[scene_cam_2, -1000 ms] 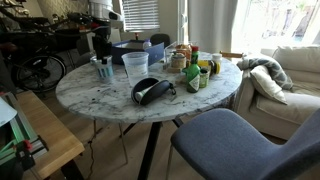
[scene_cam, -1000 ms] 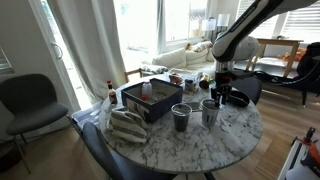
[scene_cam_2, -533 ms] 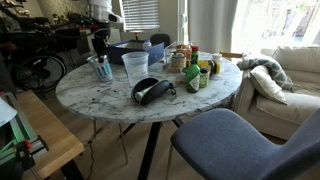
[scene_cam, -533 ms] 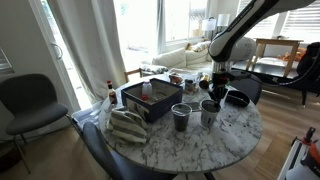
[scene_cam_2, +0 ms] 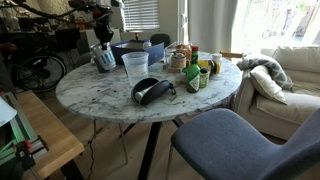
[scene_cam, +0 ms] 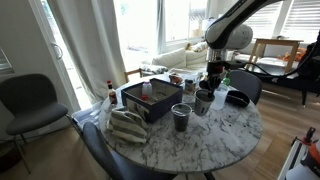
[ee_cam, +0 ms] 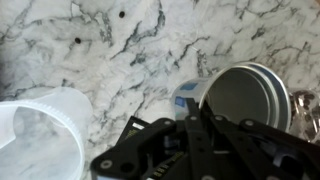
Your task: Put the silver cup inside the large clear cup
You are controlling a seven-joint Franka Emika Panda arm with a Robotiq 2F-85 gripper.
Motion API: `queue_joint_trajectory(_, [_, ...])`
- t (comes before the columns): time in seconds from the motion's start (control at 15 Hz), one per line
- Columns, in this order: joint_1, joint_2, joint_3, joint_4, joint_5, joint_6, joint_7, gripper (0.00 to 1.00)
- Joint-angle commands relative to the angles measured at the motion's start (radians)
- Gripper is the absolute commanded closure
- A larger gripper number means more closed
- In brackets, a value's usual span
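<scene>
My gripper (scene_cam: 206,91) is shut on the rim of the silver cup (scene_cam: 203,101) and holds it just above the marble table (scene_cam: 225,130). In the wrist view the silver cup (ee_cam: 245,98) shows its open mouth at the right, with the gripper (ee_cam: 192,113) pinching its near wall. The large clear cup (ee_cam: 40,135) stands on the table at the lower left of that view, apart from the silver cup. In an exterior view the large clear cup (scene_cam_2: 135,67) stands near the table's middle, to the right of the gripper (scene_cam_2: 103,49) and the lifted silver cup (scene_cam_2: 104,59).
A darker grey tumbler (scene_cam: 181,117) stands on the table close to the held cup. A black case (scene_cam: 238,98), a dark box (scene_cam: 150,100) and a striped cloth (scene_cam: 128,126) lie around. Bottles (scene_cam_2: 195,70) and a black object (scene_cam_2: 150,90) crowd the table; a chair (scene_cam_2: 230,140) stands beside it.
The gripper has closed on the silver cup's rim and lifted it off the table, toward the darker tumbler. The clear cup has not moved.
</scene>
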Motion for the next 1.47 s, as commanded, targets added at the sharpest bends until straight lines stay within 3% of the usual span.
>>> queue_joint_trajectory(0.0, [0.002,-0.002,-0.002,0.002,-0.001,-0.002,0.001,0.95])
queue_joint_trajectory(0.33, [-0.024,-0.010,-0.039,0.137,0.161,-0.129,0.047,0.99])
queue_joint_trajectory(0.73, [-0.142,0.049,-0.128,0.402,-0.017,-0.106,0.235,0.99])
queue_joint_trajectory(0.8, [-0.159,0.058,-0.137,0.412,-0.071,-0.105,0.268,0.99])
queue_joint_trajectory(0.93, [-0.151,0.022,-0.140,0.388,-0.033,-0.108,0.221,0.95])
queue_joint_trajectory(1.4, [-0.186,0.061,-0.169,0.431,-0.092,-0.134,0.192,0.99])
